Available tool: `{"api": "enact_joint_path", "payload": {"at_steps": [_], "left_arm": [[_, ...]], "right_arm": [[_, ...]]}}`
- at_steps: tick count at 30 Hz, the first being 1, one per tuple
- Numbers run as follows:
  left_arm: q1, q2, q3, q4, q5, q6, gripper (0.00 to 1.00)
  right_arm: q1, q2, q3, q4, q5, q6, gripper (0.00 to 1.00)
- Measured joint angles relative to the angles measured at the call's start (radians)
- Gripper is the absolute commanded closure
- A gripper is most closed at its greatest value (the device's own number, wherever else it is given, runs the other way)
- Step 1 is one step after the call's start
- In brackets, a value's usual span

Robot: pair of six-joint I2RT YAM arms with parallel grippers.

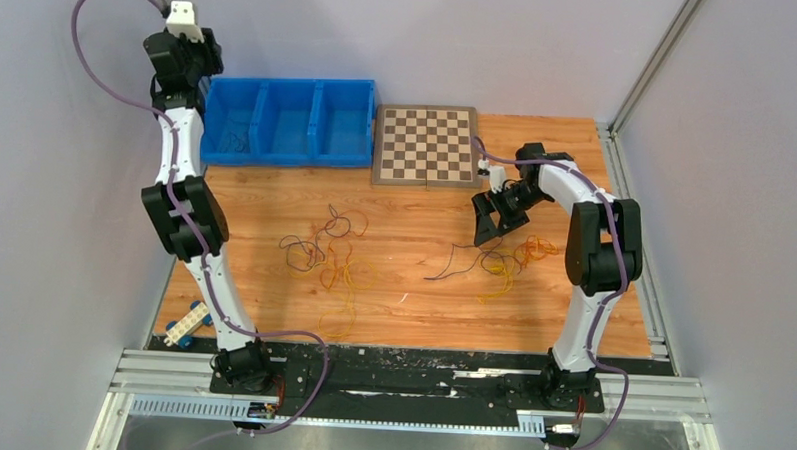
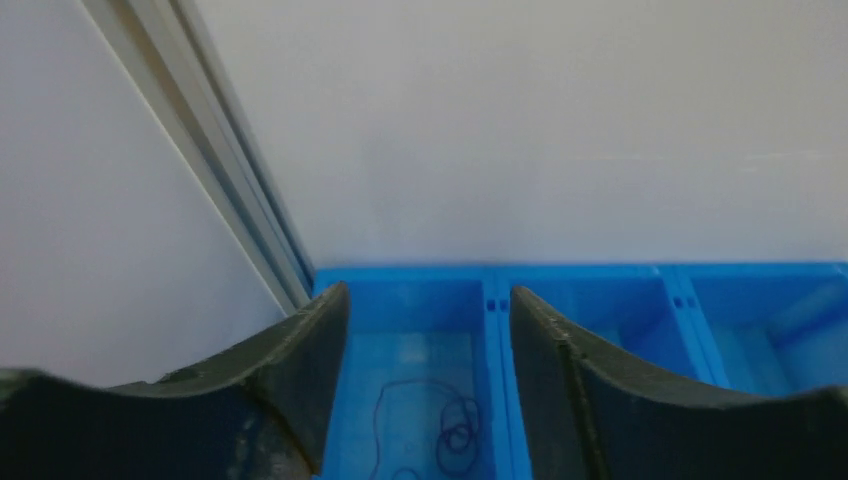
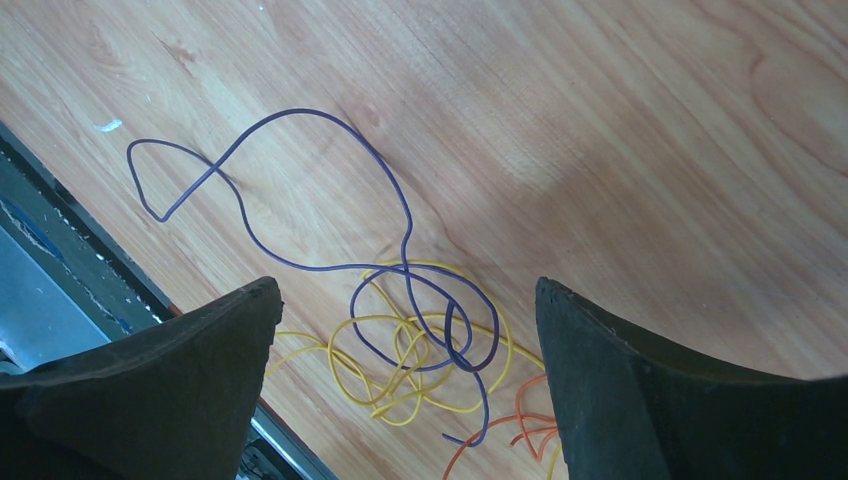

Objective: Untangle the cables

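Though faint overhead, dark cable in blue bin below spread left end effector

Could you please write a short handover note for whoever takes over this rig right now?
Left gripper: open, empty, above the left compartment of the blue bin.
Right gripper: open, empty, hovering over the right-hand tangle of purple, yellow and orange cables on the table.
Done: one dark cable lies alone in that left compartment.
Left: the right-hand tangle and the mid-table tangle, neither yet separated.
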Motion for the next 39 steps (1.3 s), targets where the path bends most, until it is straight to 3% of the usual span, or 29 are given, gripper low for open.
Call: {"api": "enact_joint_path", "payload": {"at_steps": [9, 14, 20, 28, 35, 39], "left_arm": [[0.021, -0.15, -0.059, -0.256, 0.212, -0.037, 0.02], [0.021, -0.336, -0.133, -0.431, 0.366, 0.013, 0.0], [-0.013, -0.556, -0.402, -0.723, 0.541, 0.238, 0.0], [-0.153, -0.6, -0.827, -1.102, 0.446, 0.698, 0.0], [-0.174, -0.601, -0.945, -1.099, 0.319, 0.861, 0.02], [-0.207, -0.593, -0.96, -1.074, 0.275, 0.9, 0.17]], "right_arm": [[0.0, -0.033, -0.033, 0.0, -0.007, -0.026, 0.09], [0.0, -0.083, -0.06, 0.001, -0.035, -0.03, 0.1], [0.0, -0.141, -0.118, 0.01, -0.061, -0.031, 0.11], [0.011, -0.159, -0.148, 0.017, -0.102, -0.021, 0.12], [0.047, -0.161, -0.146, 0.035, -0.123, 0.002, 0.13], [0.055, -0.161, -0.146, 0.043, -0.123, 0.006, 0.13]]}}
